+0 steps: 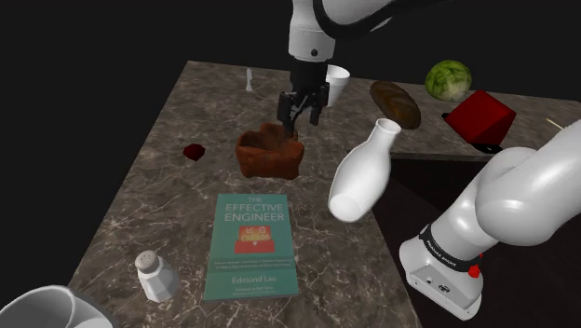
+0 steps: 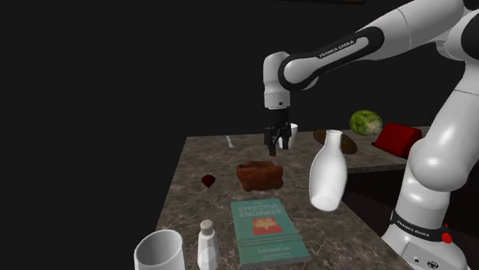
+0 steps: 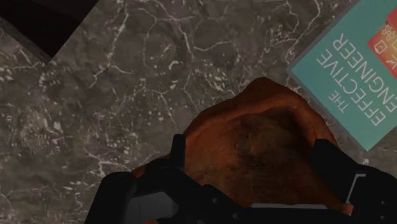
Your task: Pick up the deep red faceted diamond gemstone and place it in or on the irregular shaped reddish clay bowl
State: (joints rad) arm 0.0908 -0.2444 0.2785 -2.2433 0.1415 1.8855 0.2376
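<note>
The dark red gemstone point(image 1: 194, 151) point(image 2: 208, 180) lies on the marble tabletop, off to the shoulder view's left of the reddish-brown lumpy bowl point(image 1: 270, 163) point(image 2: 259, 181). My black gripper point(image 1: 303, 119) point(image 2: 272, 146) hangs just above the bowl's far rim, pointing down. In the wrist view the gripper point(image 3: 254, 156) is open, its two fingers standing apart over the bowl point(image 3: 267, 86), whose hollow looks bare. Nothing is between the fingers.
A teal book point(image 1: 251, 244) lies in front of the bowl, and a white bottle point(image 1: 363, 177) stands at the table's right edge. A shaker point(image 1: 155, 275) and a white mug point(image 1: 42, 307) are near the front. A white cup point(image 1: 337, 82), bread point(image 1: 396, 101), lettuce point(image 1: 449, 79) and a red box point(image 1: 479, 116) sit at the back.
</note>
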